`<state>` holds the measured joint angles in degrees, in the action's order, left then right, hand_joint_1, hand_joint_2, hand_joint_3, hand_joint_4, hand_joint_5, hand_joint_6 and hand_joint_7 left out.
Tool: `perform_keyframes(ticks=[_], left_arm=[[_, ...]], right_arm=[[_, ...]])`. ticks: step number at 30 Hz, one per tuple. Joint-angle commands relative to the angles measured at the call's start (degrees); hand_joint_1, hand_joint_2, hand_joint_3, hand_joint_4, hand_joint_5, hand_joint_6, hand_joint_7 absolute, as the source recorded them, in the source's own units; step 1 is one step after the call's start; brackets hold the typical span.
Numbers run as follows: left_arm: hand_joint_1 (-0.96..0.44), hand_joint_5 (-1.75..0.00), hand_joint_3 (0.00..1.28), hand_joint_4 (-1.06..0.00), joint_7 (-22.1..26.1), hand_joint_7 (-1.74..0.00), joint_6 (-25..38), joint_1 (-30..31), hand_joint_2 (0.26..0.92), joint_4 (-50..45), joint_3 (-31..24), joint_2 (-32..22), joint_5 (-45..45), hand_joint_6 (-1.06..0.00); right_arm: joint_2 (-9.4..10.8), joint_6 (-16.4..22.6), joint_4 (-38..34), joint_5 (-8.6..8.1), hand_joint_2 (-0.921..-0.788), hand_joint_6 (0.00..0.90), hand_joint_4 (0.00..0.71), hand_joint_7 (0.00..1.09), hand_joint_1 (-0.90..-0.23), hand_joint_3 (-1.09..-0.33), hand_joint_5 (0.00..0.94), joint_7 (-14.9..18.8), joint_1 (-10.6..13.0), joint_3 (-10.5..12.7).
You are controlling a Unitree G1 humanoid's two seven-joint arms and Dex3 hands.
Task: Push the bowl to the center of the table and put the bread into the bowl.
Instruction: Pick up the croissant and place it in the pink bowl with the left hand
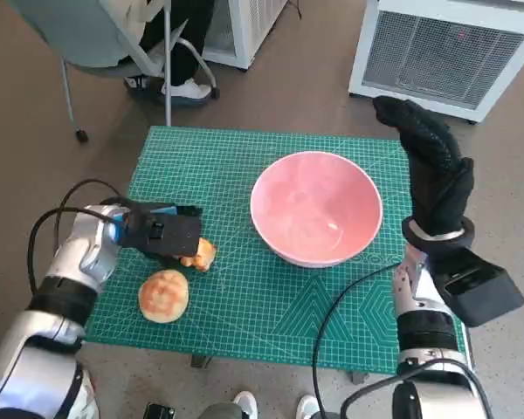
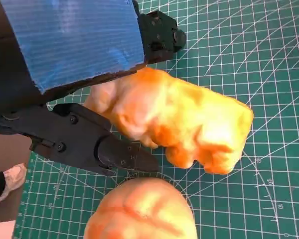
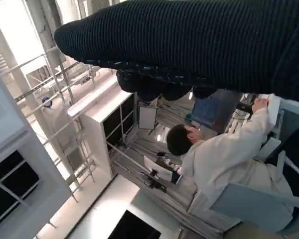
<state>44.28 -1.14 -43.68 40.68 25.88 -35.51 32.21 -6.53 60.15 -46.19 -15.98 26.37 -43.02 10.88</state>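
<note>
1. Left hand (image 1: 162, 234), left of centre in the head view, is open at a lumpy orange-brown piece of bread (image 1: 200, 254). In the left wrist view black fingers (image 2: 104, 149) stand open at one end of the bread (image 2: 189, 122), with the blue-taped back beside them.
2. Right hand (image 1: 432, 166), at the right edge of the head view, stands raised with gloved fingers extended and holds nothing. It is beside the pink bowl (image 1: 315, 208), apart from it.
3. The bowl sits right of centre on the table, upright, its interior bare.
4. A second round bread roll (image 1: 163, 295) lies on the mat in the lower left of the head view, just below the lumpy piece and apart from the bowl.
5. Surface: a green cutting mat (image 1: 244, 166) with white grid lines covers the table; the floor (image 1: 35, 166) is brown.
6. Room: a white grilled unit (image 1: 445, 52) at upper right, a chair (image 1: 87, 44) and a person's legs at upper left.
7. Writing: the mat's small numerals are too blurred to read.
8. Right wrist view: the glove (image 3: 189, 45) fills the top; a seated person (image 3: 224, 154) in white appears beyond, face hidden.
</note>
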Motion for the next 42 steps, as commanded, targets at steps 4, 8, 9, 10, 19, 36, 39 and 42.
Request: perform_keyframes(ticks=[4, 8, 9, 10, 19, 36, 39, 42], left_arm=[[-0.37, 0.00, 0.00, 0.00, 3.6, 0.00, 1.4, 5.1, 0.786, -4.2, 0.4, -0.2, -1.4, -0.05], [-0.36, 0.00, 0.00, 0.00, 3.4, 0.00, 1.4, 5.6, 0.787, -4.3, 0.7, 0.1, -1.4, -0.05], [-0.35, 0.00, 0.00, 0.00, 3.3, 0.00, 1.4, 5.6, 0.788, -4.1, 0.7, 0.3, -1.4, -0.06], [-0.34, 0.00, 0.00, 0.00, 2.9, 0.00, 1.1, 5.5, 0.788, -3.7, 0.9, 0.5, -1.2, -0.06], [-0.23, -0.43, 0.08, -0.63, -9.6, -0.77, -8.5, 6.2, 0.890, -0.1, -0.2, 1.2, -0.9, -0.52], [0.00, -1.23, 0.06, -0.72, -22.0, -1.06, -23.0, -1.4, 0.919, 0.3, -11.0, 1.6, -9.5, -0.63], [0.00, -1.24, 0.06, -0.72, -22.6, -1.05, -23.2, -3.8, 0.920, 0.3, -12.3, 2.5, -10.3, -0.63], [0.00, -1.23, 0.06, -0.73, -23.6, -1.05, -23.5, -6.2, 0.917, 0.5, -13.1, 3.5, -10.7, -0.63]], right_arm=[[0.3, -0.9, -0.9, -0.01, -0.921, 0.262, 0.387, 0.21, -0.638, -0.721, 0.002, 0.0, 1.1, -0.2], [0.3, -0.8, -1.2, -0.06, -0.921, 0.263, 0.388, 0.21, -0.640, -0.720, 0.002, 0.1, 1.1, -0.1], [0.3, -0.8, -1.3, -0.10, -0.921, 0.263, 0.388, 0.21, -0.640, -0.720, 0.002, 0.1, 1.1, -0.1], [0.3, -0.8, -1.3, -0.16, -0.921, 0.263, 0.388, 0.21, -0.640, -0.720, 0.002, 0.2, 1.0, -0.1], [0.3, -1.2, -1.4, -0.71, -0.921, 0.264, 0.389, 0.20, -0.639, -0.721, 0.002, 0.6, 0.8, -0.1], [0.1, -1.3, -2.3, -0.98, -0.921, 0.266, 0.392, 0.20, -0.602, -0.726, 0.002, 1.4, 0.7, 0.0], [0.2, -1.3, -2.1, -0.78, -0.921, 0.266, 0.392, 0.20, -0.603, -0.727, 0.002, 1.2, 0.7, 0.0], [0.3, -1.4, -1.8, -0.49, -0.921, 0.266, 0.393, 0.20, -0.603, -0.727, 0.002, 0.9, 0.8, -0.1]])
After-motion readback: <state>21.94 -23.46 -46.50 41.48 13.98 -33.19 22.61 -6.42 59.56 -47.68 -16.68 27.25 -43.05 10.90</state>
